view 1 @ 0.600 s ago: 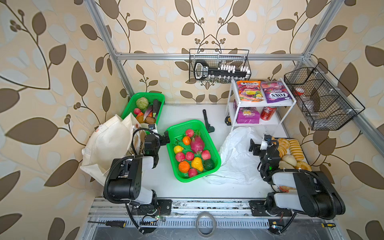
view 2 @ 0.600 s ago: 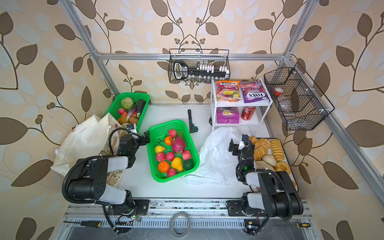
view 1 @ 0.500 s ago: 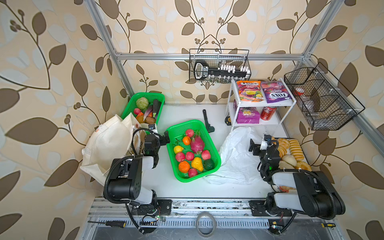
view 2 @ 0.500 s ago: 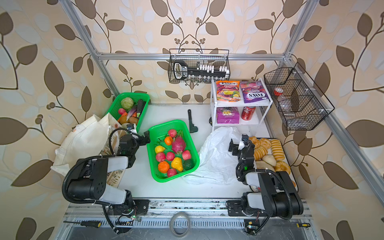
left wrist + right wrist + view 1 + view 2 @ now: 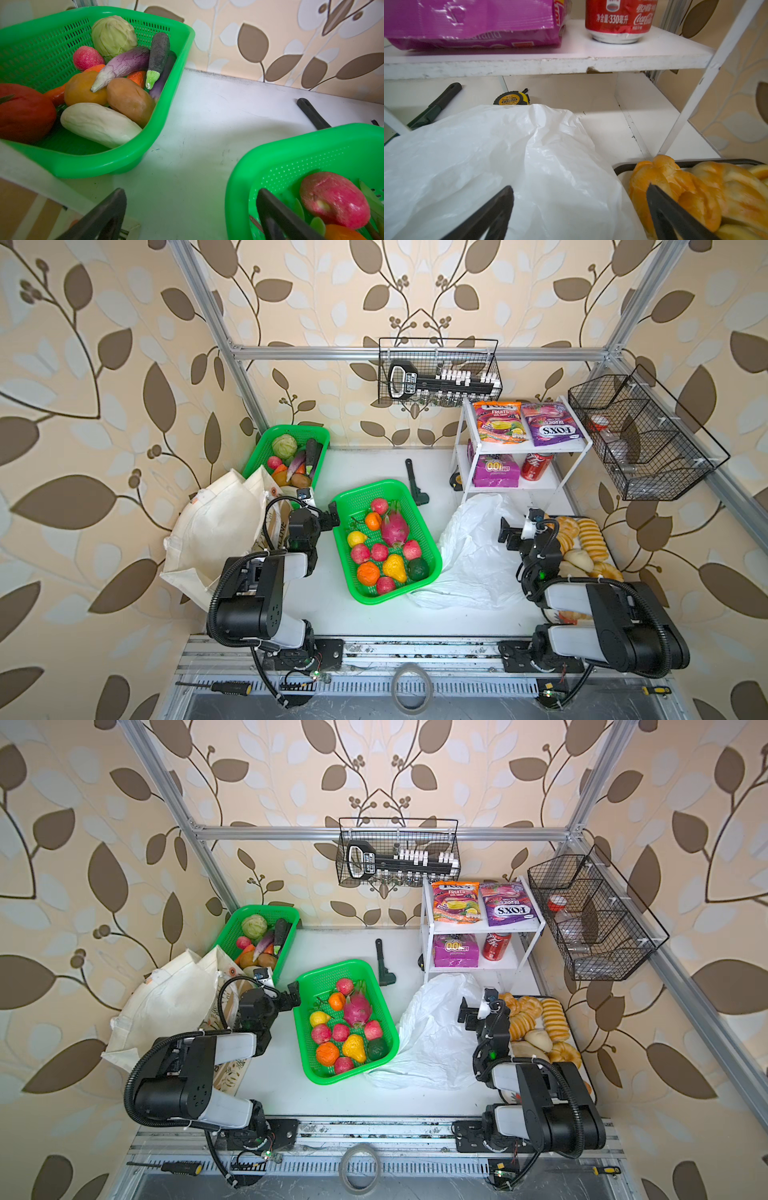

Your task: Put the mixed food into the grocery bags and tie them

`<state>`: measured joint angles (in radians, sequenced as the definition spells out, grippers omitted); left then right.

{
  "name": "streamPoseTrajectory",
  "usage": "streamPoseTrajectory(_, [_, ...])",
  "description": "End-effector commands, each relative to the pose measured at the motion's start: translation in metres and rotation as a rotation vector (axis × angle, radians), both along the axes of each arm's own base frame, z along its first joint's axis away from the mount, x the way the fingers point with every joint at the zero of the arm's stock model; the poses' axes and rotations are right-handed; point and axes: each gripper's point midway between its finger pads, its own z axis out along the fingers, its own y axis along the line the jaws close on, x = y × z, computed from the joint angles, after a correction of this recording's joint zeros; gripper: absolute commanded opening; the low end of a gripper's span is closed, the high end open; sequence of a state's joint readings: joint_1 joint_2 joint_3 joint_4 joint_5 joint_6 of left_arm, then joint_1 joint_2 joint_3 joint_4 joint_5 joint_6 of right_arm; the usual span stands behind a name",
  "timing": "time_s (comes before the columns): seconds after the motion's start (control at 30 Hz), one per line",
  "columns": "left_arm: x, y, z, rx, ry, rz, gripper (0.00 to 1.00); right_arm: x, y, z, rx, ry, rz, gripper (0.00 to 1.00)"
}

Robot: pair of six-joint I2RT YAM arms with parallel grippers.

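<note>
In both top views nothing is packed yet, so I judge this the opening step. The left hand (image 5: 314, 514) hangs spread wide and empty between the cream cloth tote (image 5: 216, 526) and the fruit basket (image 5: 370, 498), one finger at the basket's corner. The right hand (image 5: 525, 531), likewise spread and empty, sits between the white plastic bag (image 5: 469, 560) and the bread rolls (image 5: 590, 533). The fruit, a dragon fruit (image 5: 395, 526) among it, lies in the basket. The orange FOX'S pouch (image 5: 498, 423), purple snack packet (image 5: 494, 472) and soda can (image 5: 536, 466) are on the shelf rack (image 5: 540, 485). The bag lies slumped with no open mouth showing, its edge touching the basket's rim. Bare table (image 5: 328, 605) lies in front of the basket.

In the left wrist view, one of the fingers (image 5: 276, 214) is over the fruit basket's rim, just beside a red apple (image 5: 332, 199); the other is near the tote. Open table separates this basket from the vegetable basket (image 5: 104, 164). The next move likely calls for clearing the rim, then dropping onto a fruit.

In the right wrist view, the fingers straddle the bag's edge and the bread rolls. The rack's legs and low shelf close in ahead, so reaching the can wants a level approach. The bag probably needs its mouth lifted open first.
</note>
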<state>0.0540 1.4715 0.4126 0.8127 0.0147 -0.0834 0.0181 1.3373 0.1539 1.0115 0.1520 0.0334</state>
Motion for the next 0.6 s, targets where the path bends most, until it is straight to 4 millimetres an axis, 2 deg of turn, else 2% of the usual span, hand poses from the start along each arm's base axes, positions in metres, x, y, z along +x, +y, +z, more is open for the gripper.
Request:
streamPoseTrajectory(0.0, [-0.014, 0.01, -0.037, 0.051, 0.143, 0.028, 0.99, 0.007, 0.002, 0.007, -0.001, -0.017, 0.016, 1.0])
streamPoseTrajectory(0.3, [-0.015, 0.009, -0.036, 0.053, 0.135, 0.024, 0.99, 0.006, 0.003, 0.007, -0.006, -0.017, 0.016, 1.0])
streamPoseTrajectory(0.4, [-0.021, 0.004, -0.03, 0.062, 0.087, -0.003, 0.99, 0.006, 0.003, 0.009, -0.005, -0.021, 0.02, 1.0])
streamPoseTrajectory(0.43, [-0.025, 0.004, -0.025, 0.069, 0.057, -0.001, 0.99, 0.005, 0.004, 0.011, -0.005, -0.025, 0.025, 1.0])
streamPoseTrajectory(0.47, [-0.029, 0.006, -0.008, 0.069, 0.002, 0.016, 0.99, 0.004, 0.005, 0.012, -0.006, -0.03, 0.026, 1.0])
streamPoseTrajectory(0.57, [-0.041, 0.014, 0.017, 0.057, 0.019, 0.077, 0.99, 0.001, 0.004, 0.018, -0.01, -0.044, 0.016, 1.0])
